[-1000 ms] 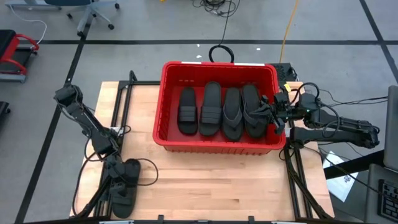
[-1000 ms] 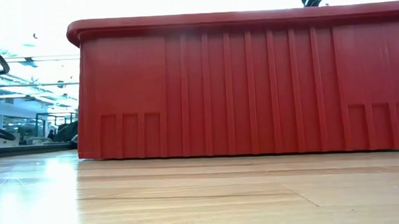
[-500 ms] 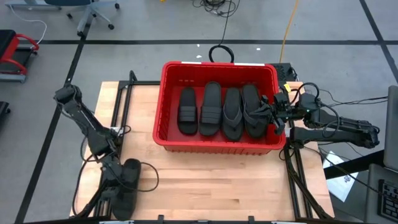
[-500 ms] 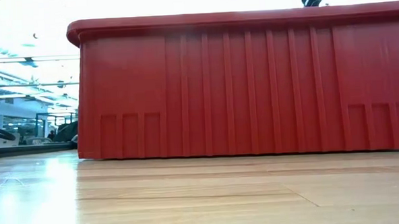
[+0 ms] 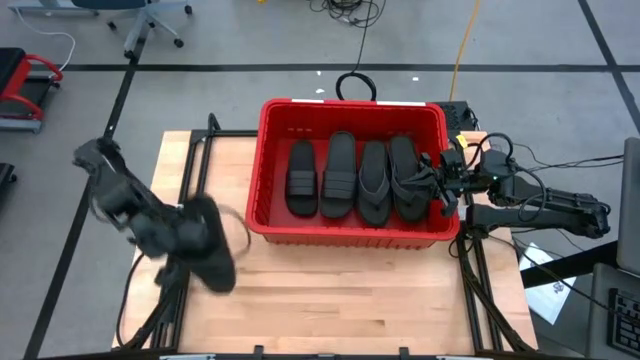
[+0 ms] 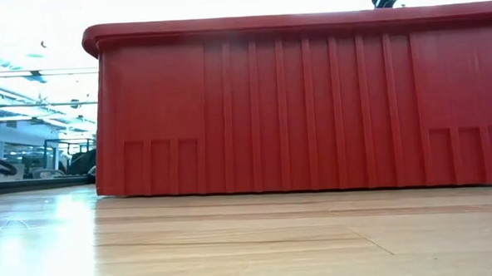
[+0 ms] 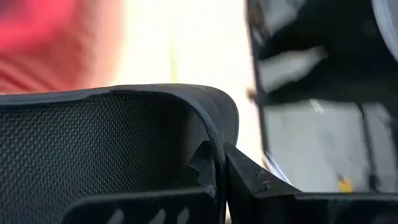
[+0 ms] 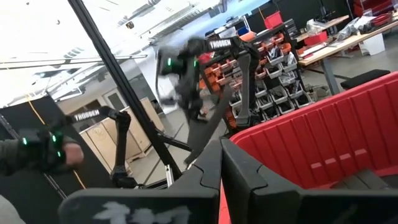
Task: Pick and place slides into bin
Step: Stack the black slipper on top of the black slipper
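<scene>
My left gripper [image 5: 205, 250] clamps a slide [image 5: 212, 262] beside the bin [image 5: 270, 228] (right gripper [image 5: 437, 186] pinched together at the rim)

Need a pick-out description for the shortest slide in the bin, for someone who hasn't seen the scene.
Find the red bin at the table's far edge. Two black slides and two black flip-flops lie side by side in it, lengthwise. The shortest slide is the outermost one on the left arm's side; its far end stops short of its neighbours'.

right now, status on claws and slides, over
Left claw shut on a slide, lifted left of the bin. Right claw shut at bin's right rim. Two slides and two flip-flops inside.
</scene>
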